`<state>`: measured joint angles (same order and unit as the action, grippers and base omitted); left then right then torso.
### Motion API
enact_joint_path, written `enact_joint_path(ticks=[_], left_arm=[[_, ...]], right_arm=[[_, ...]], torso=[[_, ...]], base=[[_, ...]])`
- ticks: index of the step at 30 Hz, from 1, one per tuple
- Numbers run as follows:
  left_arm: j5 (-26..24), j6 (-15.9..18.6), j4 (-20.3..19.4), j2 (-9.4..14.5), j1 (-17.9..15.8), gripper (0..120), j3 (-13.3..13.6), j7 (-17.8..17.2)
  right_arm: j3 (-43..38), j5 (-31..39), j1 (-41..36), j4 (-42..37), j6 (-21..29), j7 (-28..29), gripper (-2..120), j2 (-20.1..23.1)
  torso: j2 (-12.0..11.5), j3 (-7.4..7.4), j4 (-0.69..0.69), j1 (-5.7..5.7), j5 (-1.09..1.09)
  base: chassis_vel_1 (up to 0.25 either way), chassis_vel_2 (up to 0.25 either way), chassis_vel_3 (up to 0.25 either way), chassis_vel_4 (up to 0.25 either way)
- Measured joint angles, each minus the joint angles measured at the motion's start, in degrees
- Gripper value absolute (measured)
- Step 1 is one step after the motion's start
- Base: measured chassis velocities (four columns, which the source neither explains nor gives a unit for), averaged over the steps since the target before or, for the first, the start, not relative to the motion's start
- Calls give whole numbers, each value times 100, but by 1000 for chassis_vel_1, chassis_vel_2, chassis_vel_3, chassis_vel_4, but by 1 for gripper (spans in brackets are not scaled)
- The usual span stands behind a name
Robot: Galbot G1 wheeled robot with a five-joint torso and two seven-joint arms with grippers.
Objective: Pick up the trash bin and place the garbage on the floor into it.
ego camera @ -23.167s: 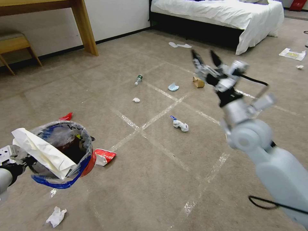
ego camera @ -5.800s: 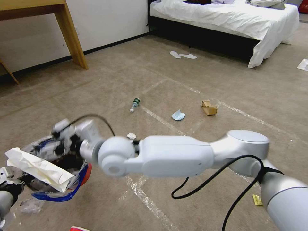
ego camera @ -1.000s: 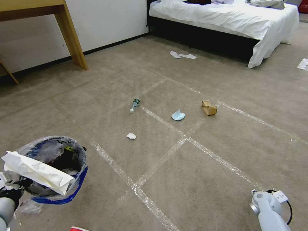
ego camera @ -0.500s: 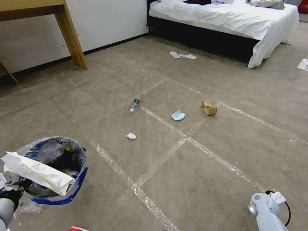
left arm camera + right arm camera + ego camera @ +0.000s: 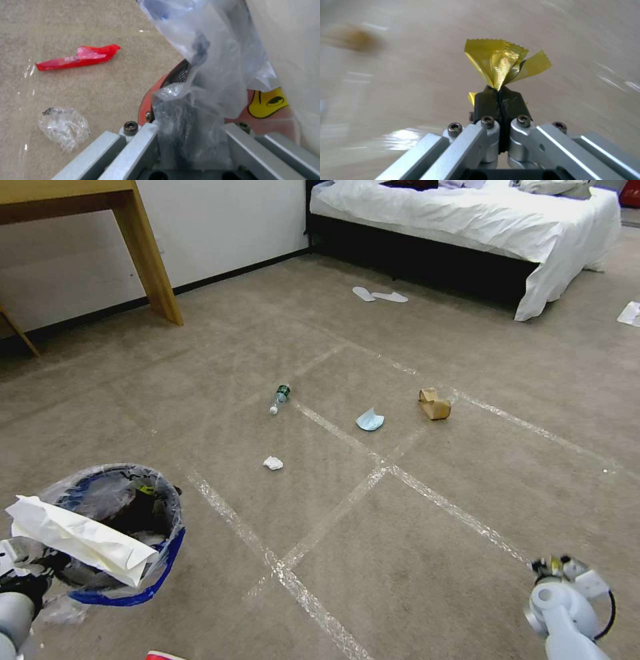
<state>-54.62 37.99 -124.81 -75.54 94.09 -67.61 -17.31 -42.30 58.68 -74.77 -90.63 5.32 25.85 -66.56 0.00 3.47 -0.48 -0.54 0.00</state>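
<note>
The trash bin (image 5: 150,563), red with a clear blue-edged liner, hangs at the lower left with a long white paper (image 5: 73,540) sticking out. My left gripper (image 5: 23,573) is shut on its rim and liner (image 5: 190,140), beside the red wall (image 5: 148,100). My right gripper (image 5: 557,567) sits low at the right, shut (image 5: 499,93) on a yellow packet (image 5: 501,62). Garbage on the floor (image 5: 400,553): a small bottle (image 5: 280,397), a blue mask (image 5: 369,419), a brown paper bag (image 5: 433,405), a white tissue (image 5: 273,463), a red wrapper (image 5: 78,57) and crumpled clear plastic (image 5: 63,127).
A bed (image 5: 467,220) with a white cover stands at the back, white slippers (image 5: 380,295) before it. A wooden desk leg (image 5: 147,253) stands at the back left by the wall. A sheet of paper (image 5: 630,313) lies far right. Tape lines cross the carpet.
My right wrist has shifted a little to the right and its fingers with the yellow packet have come up into the head view. The bin has barely moved.
</note>
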Motion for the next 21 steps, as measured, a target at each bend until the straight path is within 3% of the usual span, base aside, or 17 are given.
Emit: enact_joint_path(ticks=[1, 2, 5, 6, 8, 9, 10, 11, 12, 14, 16, 17, 19, 21], left_arm=[[0, 0, 0, 0, 0, 0, 0, 0], [-19, 14, -13, -6, 4, 0, 21, -16], [-34, 22, -25, -11, 3, 0, 36, -29], [-69, 44, -38, -26, -5, 0, 71, -51], [-80, 53, -39, -33, -8, 0, 87, -61], [-94, 71, -43, -40, -9, 0, 109, -86], [-96, 76, -48, -44, -10, 0, 126, -101], [-96, 76, -48, -44, -10, 0, 126, -101], [-115, 95, -62, -39, 6, 0, 151, -104], [-123, 105, -68, -34, 16, 0, 156, -112], [-145, 121, -125, -12, 54, 0, 156, -120], [-145, 121, -125, -12, 54, 0, 156, -120], [-156, 138, -158, -13, 72, 0, 158, -122], [-161, 143, -163, -14, 71, 0, 159, -123]], right_arm=[[0, 0, 0, 0, 0, 0, 0, 0], [272, -2, -82, -650, -120, -218, 0, 310], [415, -2, -101, -971, -179, -324, 0, 495], [857, 12, -70, -1702, -245, -500, 0, 926], [1012, 21, -30, -1888, -252, -542, 0, 1040], [1473, 88, 193, -2412, -274, -621, 0, 1384], [1924, 200, 508, -2821, -282, -646, 0, 1681], [1924, 200, 508, -2821, -282, -646, 0, 1681], [2663, 457, 1084, -3309, -302, -726, 0, 2155], [2999, 592, 1359, -3492, -298, -759, 0, 2358], [4865, 1176, 2934, -3998, -307, -837, 0, 2932], [4865, 1176, 2934, -3998, -307, -837, 0, 2932], [6760, 1597, 4993, -4064, -462, -974, 0, 2695], [7090, 1644, 5403, -4017, -538, -1040, 0, 2561]], torso=[[0, 0, 0, 0, 0], [0, 0, 0, 0, 3], [1, -1, 2, 0, -1], [0, 0, 1, 0, -9], [0, 0, 1, 1, -7], [0, 1, 0, 0, 5], [1, 0, 0, 1, 0], [1, 0, 0, 1, 0], [0, 0, 3, 0, -4], [0, 1, 4, 0, -4], [0, 0, 0, 1, 1], [0, 0, 0, 1, 1], [0, 1, 1, 0, 0], [0, 1, 1, 0, 1]], base=[[0, 0, 0, 0], [0, 0, 0, 0], [0, 0, 0, 0], [0, 0, 0, 0], [0, 0, 0, 0], [0, 0, 0, 0], [0, 0, 0, 0], [0, 0, 0, 0], [0, 0, 0, 0], [0, 0, 0, 0], [0, 0, 0, 0], [0, 0, 0, 0], [0, 0, 0, 0], [0, 0, 0, 0]])
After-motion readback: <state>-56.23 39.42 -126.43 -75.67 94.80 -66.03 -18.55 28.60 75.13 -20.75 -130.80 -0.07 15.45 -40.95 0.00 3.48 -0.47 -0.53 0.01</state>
